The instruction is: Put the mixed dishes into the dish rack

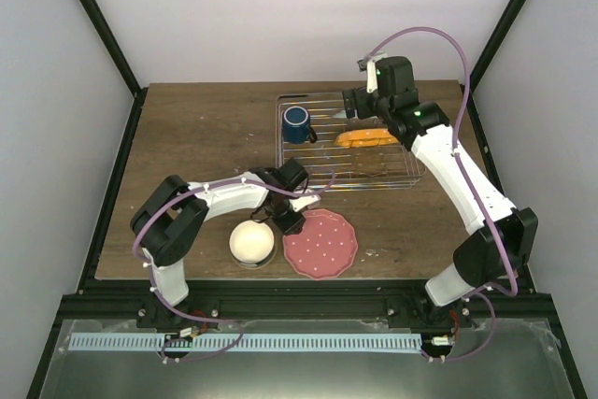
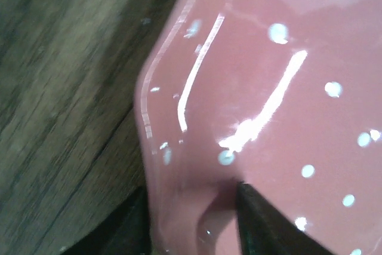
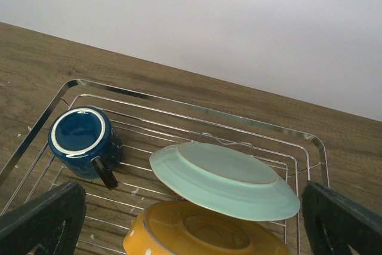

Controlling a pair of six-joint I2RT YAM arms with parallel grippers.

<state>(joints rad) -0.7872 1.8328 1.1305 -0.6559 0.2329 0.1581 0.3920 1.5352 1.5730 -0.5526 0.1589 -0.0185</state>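
**Step in hand:** grip the scalloped pink-red plate [image 1: 320, 243] by its left rim for transfer to the dish rack [image 1: 402, 175].

**Position.** The plate lies flat on the table [image 1: 187, 137], near centre, just right of the cream-white bowl [image 1: 251, 242]. The rack stands farther back and to the right, a small gap from the plate.

**Left gripper** [image 2: 191, 188]. The jaws straddle the rim. One finger [image 2: 262, 225] sits over the dotted upper face and the other sits outside the edge at table level. The wrist view does not show whether the pads are clamping the rim.

**Right gripper** [image 3: 191, 207]. It hangs over the rack with its jaws wide and empty. Below it are the dark blue mug [image 3: 80, 141] in the rack's left part and the mint-green plate [image 3: 224, 177], upturned on the orange-bottomed bowl [image 3: 197, 231].

**Recommended practice:**
1. Seat the outer finger beneath the lip before closing. The glaze looks slick, and a shallow bite will probably slip.
2. Raise the gripped edge first and let the far edge pivot on the wood.
3. Keep the lift clear of the adjacent bowl.
4. Aim for free prongs away from the stacked dishes, and clear the right arm first.
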